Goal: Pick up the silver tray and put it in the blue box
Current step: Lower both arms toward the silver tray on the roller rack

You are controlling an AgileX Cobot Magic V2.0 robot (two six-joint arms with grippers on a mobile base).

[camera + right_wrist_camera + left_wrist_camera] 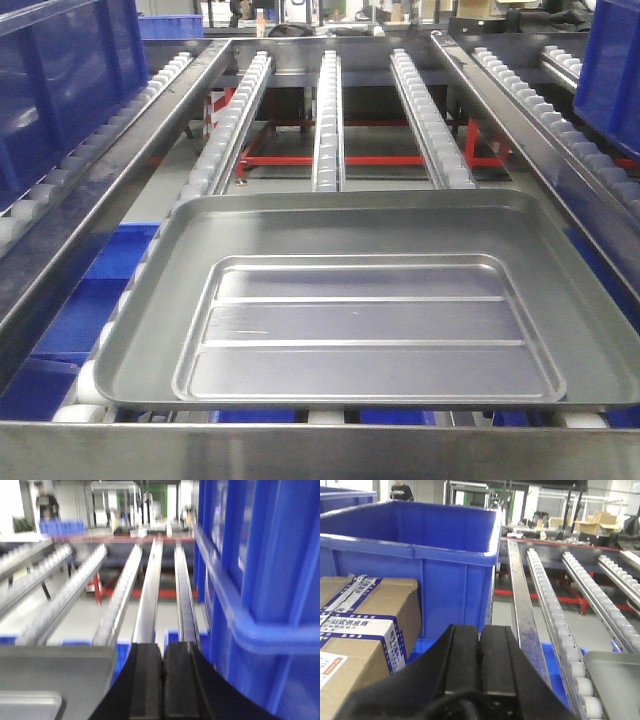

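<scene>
The biggest thing is the roller surface (330,110), with long rows of little wheels running from near to far. A left blue box (445,575) stands on its left side and a right blue box (260,580) on its right side. I cannot tell which one the tray should go in. In the middle, at the near end, lies a larger tray (160,290) with sloping sides. The silver tray (360,320) lies flat inside it, with its two long ridges showing. A cardboard box (365,625) sits just beside the left blue box, on its near side.

The left gripper (480,632) hangs by the left blue box, well apart from the silver tray. Its jaws are pressed together and hold nothing. The right gripper (163,650) is by the right blue box. Its jaws are pressed together and empty too.

So I think the job has not really begun, and the step in hand is reaching for the tray. Next, one arm needs to spread its jaws and go down to the silver tray's low rim. It must pinch only that rim, not the larger tray under it.

The front view shows the whole silver tray but no grippers. Only the left wrist view shows the cardboard box. The right wrist view is blurry and shows just a corner of the larger tray.
</scene>
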